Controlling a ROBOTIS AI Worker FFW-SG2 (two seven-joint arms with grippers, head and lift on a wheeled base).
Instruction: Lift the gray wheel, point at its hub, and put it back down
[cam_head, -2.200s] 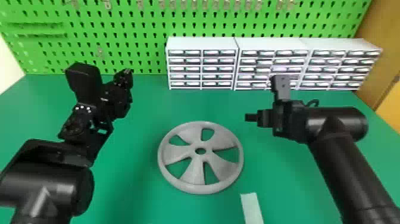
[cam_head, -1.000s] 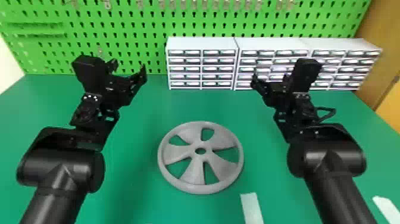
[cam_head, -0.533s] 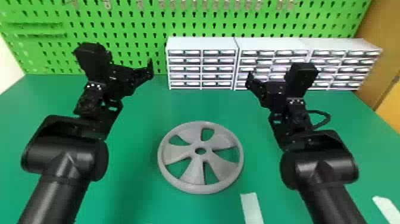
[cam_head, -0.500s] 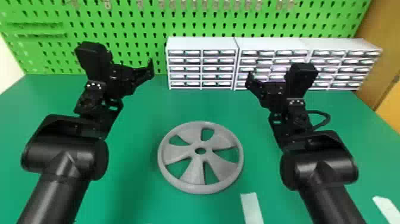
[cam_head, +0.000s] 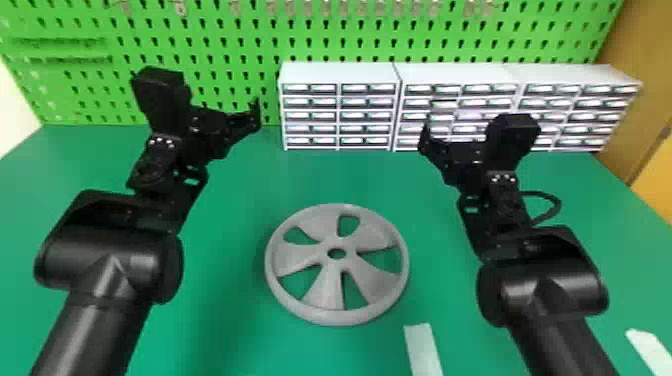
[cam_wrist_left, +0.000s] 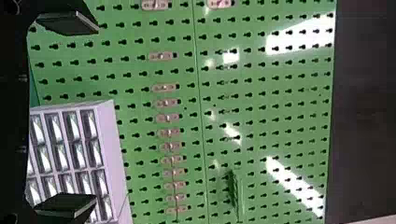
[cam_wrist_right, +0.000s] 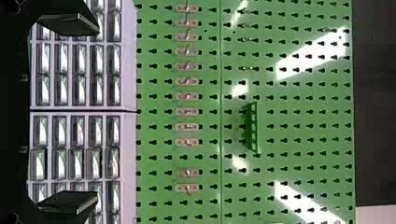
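Right, from my seat the green table (cam_head: 225, 300) spans the head view's middle and lower frame; the green pegboard (cam_head: 350, 30) rises across the top; white drawer cabinets (cam_head: 340, 115) line up at upper centre to upper right; my gray wheel (cam_head: 325, 290) lies flat on the table, just below centre; my left gripper (cam_head: 250, 119), upper left, and my right gripper (cam_head: 429, 140), right of centre, each have empty fingers spread apart; a pale strip (cam_head: 422, 350) sits lower right
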